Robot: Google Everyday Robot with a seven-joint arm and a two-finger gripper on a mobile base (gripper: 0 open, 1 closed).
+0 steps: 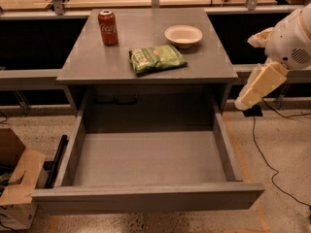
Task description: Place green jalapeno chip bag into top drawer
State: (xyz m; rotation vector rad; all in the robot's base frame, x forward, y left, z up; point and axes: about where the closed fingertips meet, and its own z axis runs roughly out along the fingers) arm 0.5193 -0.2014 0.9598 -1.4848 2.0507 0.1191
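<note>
The green jalapeno chip bag (155,58) lies flat on the grey table (87,57), near the middle of its front half. The top drawer (146,198) is pulled fully open below the table, and its grey inside holds nothing. My gripper (245,103) hangs at the end of the cream arm link to the right of the table. It is above tabletop height, just off the table's right edge, well apart from the bag and holding nothing that I can see.
A red soda can (108,27) stands at the table's back left. A white bowl (183,35) sits at the back right. A cardboard box (14,178) is on the floor at the left. A black cable (265,154) runs over the floor at the right.
</note>
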